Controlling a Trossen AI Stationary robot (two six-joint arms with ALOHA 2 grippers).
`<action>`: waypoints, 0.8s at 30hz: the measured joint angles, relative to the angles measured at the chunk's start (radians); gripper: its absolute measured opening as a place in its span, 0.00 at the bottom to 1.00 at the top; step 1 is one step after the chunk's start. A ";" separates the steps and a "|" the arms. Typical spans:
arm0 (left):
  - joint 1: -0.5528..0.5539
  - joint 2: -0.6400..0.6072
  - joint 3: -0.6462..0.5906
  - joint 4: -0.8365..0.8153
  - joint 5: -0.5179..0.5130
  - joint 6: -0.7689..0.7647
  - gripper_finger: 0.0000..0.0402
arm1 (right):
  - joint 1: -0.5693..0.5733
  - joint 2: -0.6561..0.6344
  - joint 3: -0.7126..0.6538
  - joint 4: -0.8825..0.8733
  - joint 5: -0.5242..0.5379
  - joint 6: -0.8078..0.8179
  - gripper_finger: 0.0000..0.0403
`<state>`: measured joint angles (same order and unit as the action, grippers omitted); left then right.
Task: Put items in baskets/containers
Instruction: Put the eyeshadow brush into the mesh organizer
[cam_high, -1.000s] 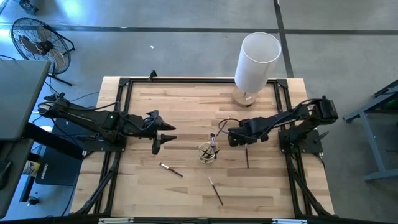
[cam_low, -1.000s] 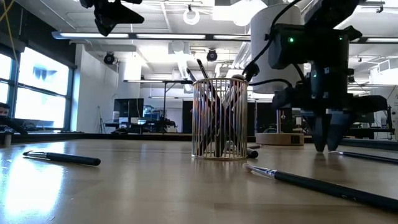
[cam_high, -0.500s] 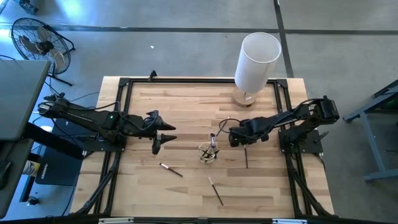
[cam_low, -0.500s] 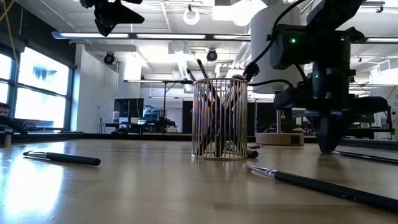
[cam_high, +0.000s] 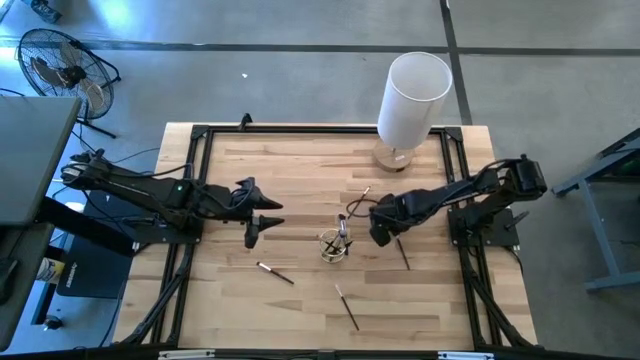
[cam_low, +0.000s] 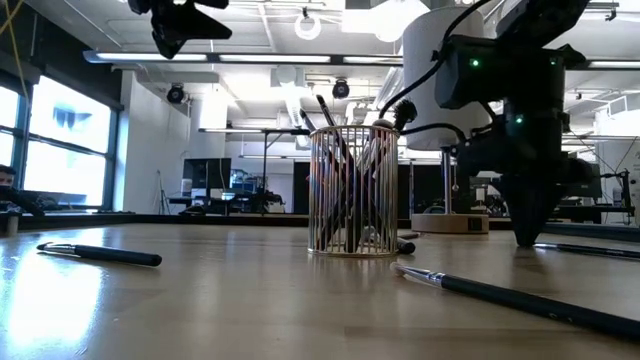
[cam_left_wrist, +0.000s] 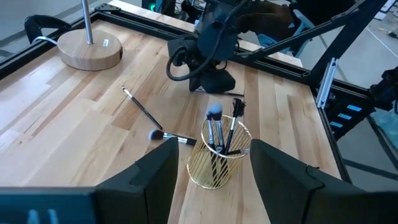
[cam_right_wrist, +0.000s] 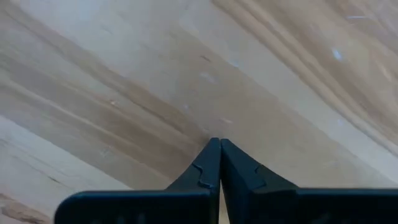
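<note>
A gold wire cup (cam_high: 333, 243) (cam_low: 352, 190) (cam_left_wrist: 217, 155) stands mid-table with several makeup brushes upright in it. Loose brushes lie flat on the wood: one (cam_high: 275, 272) left of the cup, one (cam_high: 347, 305) nearer the front edge, two (cam_left_wrist: 143, 109) (cam_left_wrist: 168, 137) just beyond the cup. Another brush (cam_high: 402, 254) (cam_low: 590, 250) lies to the cup's right. My right gripper (cam_high: 380, 235) (cam_low: 525, 238) (cam_right_wrist: 219, 142) is shut, tips down at that brush's far end. My left gripper (cam_high: 250, 237) (cam_left_wrist: 214, 174) hangs open above the table, left of the cup. My right gripper comes from above, pointing down, with its shut fingertips (cam_low: 527, 235) on the table at the brush's far end (cam_high: 396, 241). The right wrist view shows none of the brush, so the pinch itself is hidden. The rest of the brush lies flat on the table (cam_low: 600, 251).
A tall white cylinder lamp (cam_high: 415, 95) on a round wooden base (cam_left_wrist: 90, 50) stands at the far edge, right of centre. Black frame rails (cam_high: 190, 200) run along the table's sides. Bare wood (cam_high: 270, 175) lies left of the cup and along the front.
My right gripper has shut at the table surface, then shifted slightly toward the near edge and turned. The brush under it has turned about: its near end has swung toward the table's right, so it lies slanted instead of straight.
</note>
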<state>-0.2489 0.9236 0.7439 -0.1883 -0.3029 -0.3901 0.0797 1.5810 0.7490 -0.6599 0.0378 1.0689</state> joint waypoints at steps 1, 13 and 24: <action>0.000 0.004 0.000 0.002 0.000 0.000 0.49 | 0.007 -0.001 0.003 -0.001 0.001 0.001 0.00; 0.000 0.011 0.000 0.012 -0.003 -0.008 0.49 | 0.210 -0.202 0.088 -0.005 0.196 0.073 0.00; 0.000 0.011 0.000 0.014 -0.006 -0.008 0.49 | 0.434 -0.309 0.066 0.395 0.785 -0.237 0.00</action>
<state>-0.2489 0.9344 0.7441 -0.1741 -0.3092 -0.3985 0.5140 1.2716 0.8146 -0.2650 0.8231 0.8316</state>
